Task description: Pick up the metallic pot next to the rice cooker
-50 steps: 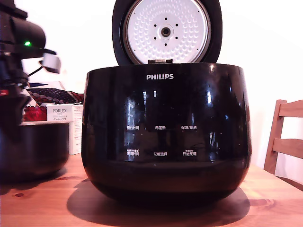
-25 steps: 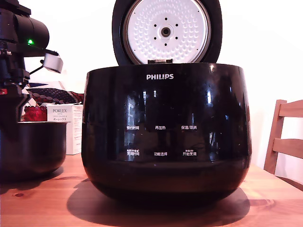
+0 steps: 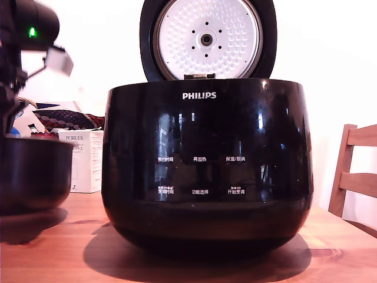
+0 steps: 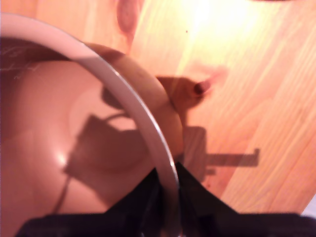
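Note:
The metallic pot [image 3: 32, 174] is a dark round pot at the exterior view's left edge, its base a little above the table with a shadow under it. The black arm [image 3: 9, 100] comes down onto its rim. In the wrist view my gripper [image 4: 167, 174] is shut on the pot's thin pale rim [image 4: 123, 94], one finger [image 4: 148, 190] inside the bowl and the other outside. The pot's smooth inside [image 4: 54, 148] holds nothing. The rice cooker [image 3: 206, 165], large, glossy black and marked PHILIPS, stands to the exterior view's right of the pot with its round lid [image 3: 206, 38] up.
A white PORLEX box [image 3: 86, 160] and patterned packages stand behind the pot, beside the cooker. A wooden chair [image 3: 353, 174] is at the exterior view's right edge. The wooden table [image 3: 59, 253] shows bare in front of the pot and the cooker.
The pot has risen slightly off the table and shifted toward the exterior view's left with the arm. More of the PORLEX box now shows. The rice cooker has not moved.

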### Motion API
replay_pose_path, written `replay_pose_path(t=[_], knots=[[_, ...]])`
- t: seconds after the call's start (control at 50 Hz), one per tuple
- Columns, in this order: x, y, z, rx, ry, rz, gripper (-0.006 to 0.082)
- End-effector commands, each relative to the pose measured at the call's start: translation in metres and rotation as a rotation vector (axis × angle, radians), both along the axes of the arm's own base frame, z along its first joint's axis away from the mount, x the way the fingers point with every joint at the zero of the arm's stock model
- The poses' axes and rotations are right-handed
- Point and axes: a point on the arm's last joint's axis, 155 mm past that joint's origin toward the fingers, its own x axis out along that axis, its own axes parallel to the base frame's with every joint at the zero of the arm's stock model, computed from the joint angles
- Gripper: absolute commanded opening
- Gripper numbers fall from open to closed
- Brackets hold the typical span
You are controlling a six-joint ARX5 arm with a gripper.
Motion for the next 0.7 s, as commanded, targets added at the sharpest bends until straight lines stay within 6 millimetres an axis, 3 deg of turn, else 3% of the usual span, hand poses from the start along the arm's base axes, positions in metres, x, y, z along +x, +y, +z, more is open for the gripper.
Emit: replay_pose_path(t=[0.0, 0.3, 0.52, 0.6, 0.68], knots=[[0.000, -0.001, 0.019, 0.003, -0.075, -0.013, -0.0024], [-0.017, 0.004, 0.050, 0.046, -0.151, -0.040, -0.0024], [-0.050, 0.007, 0.069, 0.052, -0.107, -0.066, -0.0024], [-0.060, 0.000, 0.079, 0.008, -0.083, -0.044, -0.0024], [-0.056, -0.007, 0.094, -0.034, -0.124, -0.014, -0.0024]])
